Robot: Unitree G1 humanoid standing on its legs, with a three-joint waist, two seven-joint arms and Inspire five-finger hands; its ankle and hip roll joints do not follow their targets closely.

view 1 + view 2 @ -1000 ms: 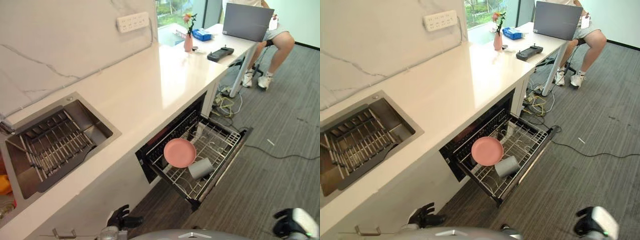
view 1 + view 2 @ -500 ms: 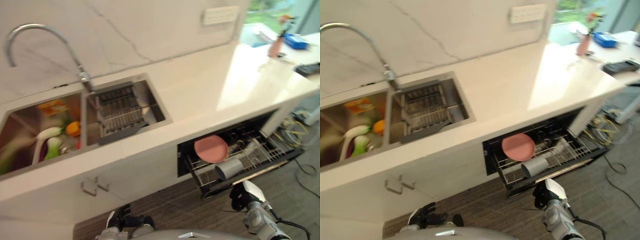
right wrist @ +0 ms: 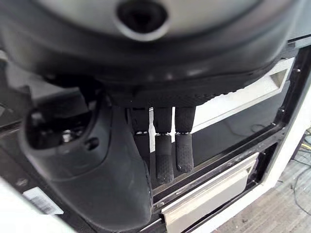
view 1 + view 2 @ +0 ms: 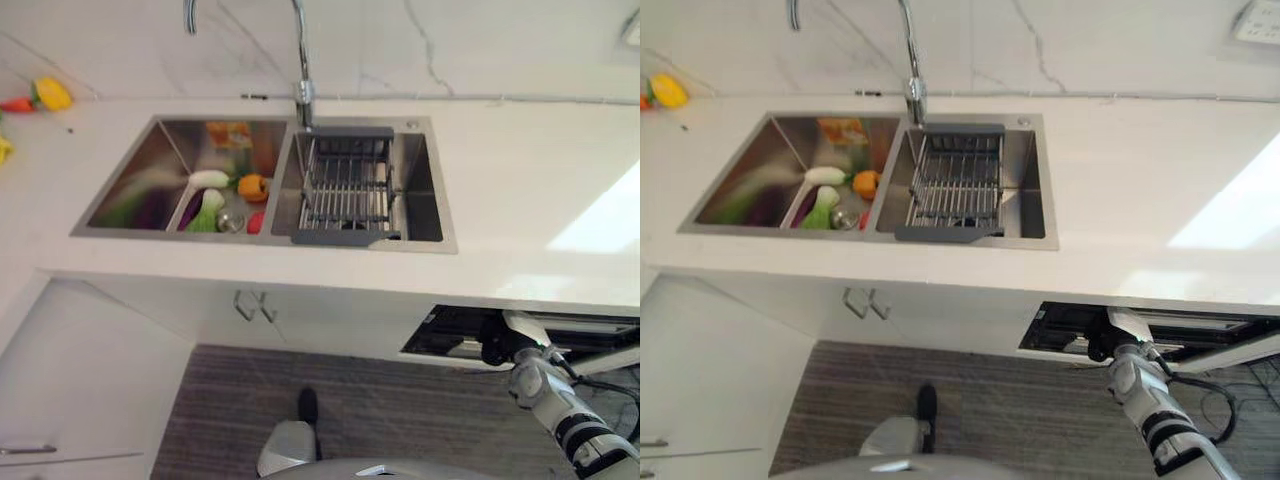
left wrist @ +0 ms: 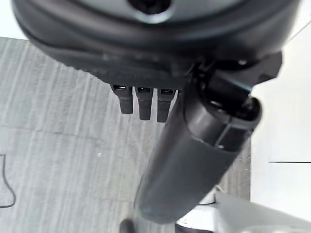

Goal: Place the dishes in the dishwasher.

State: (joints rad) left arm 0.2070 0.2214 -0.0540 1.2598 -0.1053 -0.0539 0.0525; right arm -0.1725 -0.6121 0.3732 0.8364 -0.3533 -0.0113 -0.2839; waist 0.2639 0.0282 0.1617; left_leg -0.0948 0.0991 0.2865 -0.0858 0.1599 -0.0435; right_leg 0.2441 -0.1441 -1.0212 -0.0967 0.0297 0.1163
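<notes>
Right hand (image 4: 500, 338) is seen at about four o'clock in the head views, held just in front of the dishwasher (image 4: 520, 335) under the counter (image 4: 520, 200); its fingers (image 3: 165, 155) are closed and nothing is held in them. The left hand (image 5: 146, 63) is shown over the grey floor (image 5: 53, 145), fingers relaxed and empty.

Dishes already loaded cannot be made out, since the dishwasher's inside is hidden behind its shut door. Vegetables are gathered in the sink (image 4: 130, 185) at about ten o'clock: white and green pieces (image 4: 205, 195), an orange item (image 4: 253, 186) and others too blurred to name. A drying rack (image 4: 345, 185) is set in the basin beside them, with nothing on it. The task is judged all but done, with no dishes seen in the sink to be carried over.
</notes>
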